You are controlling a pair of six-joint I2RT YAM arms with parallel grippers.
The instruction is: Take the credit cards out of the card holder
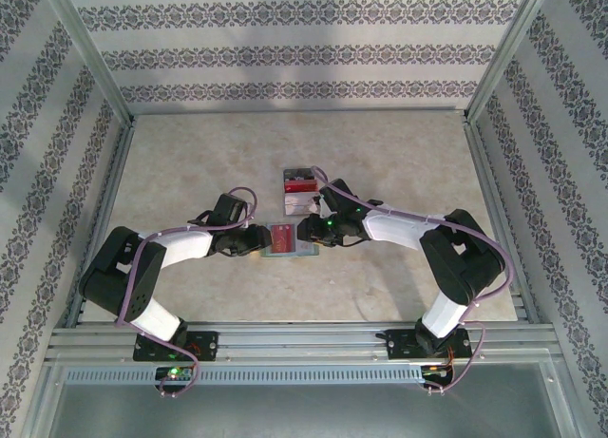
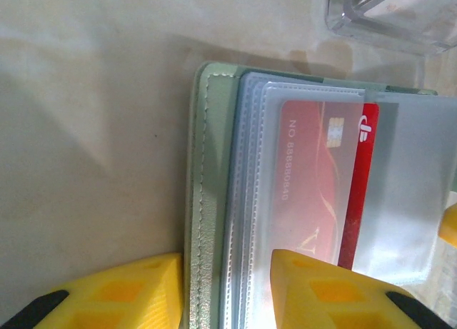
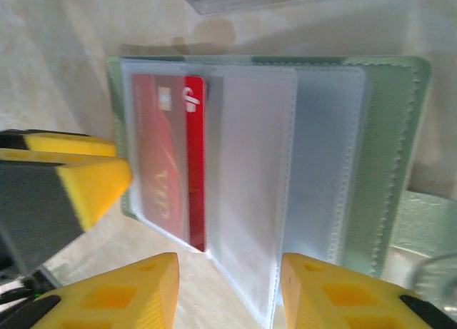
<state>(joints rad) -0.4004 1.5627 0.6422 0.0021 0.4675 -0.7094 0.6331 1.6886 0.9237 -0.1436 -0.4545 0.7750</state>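
**Operator:** I've got the card holder [image 1: 296, 252] lying open mid-desk, right where my two arms meet. One red card [image 2: 321, 179] sits in a frosted sleeve, with one long edge bare past the sleeve's mouth.

**Second:** More cards inside?

**Operator:** Can't tell. From the right wrist the other sleeves look blank and milky, and the holder's near end is cut off behind my own jaws.

**Second:** Jaws?

**Operator:** On the left gripper [image 2: 227, 272] the jaws are part-way apart. They straddle the stitched green border and the sleeve stack, and I see nothing pinched. On the right gripper [image 3: 230, 272] the jaws are apart too. A clear leaf [image 3: 250, 200] runs down between them, and any contact is below the frame.

**Second:** Room to move?

**Operator:** Tight in the middle, with both grippers almost nose to nose over the holder. From the right wrist, a yellow tip of the left one overlaps the holder's edge beside the red card. Bare desk [image 1: 190, 172] lies open to the left, the right and the near side.

**Second:** Anything in the way?

**Operator:** A clear plastic piece [image 2: 393, 18] sits just behind the holder, cropped at the top of both wrist views. From above I see a dark-and-red thing [image 1: 302, 180] back there, and a pale thing [image 1: 298, 204] just beside my right wrist. Both are too small to call. The patterned walls [image 1: 285, 53] are well clear.
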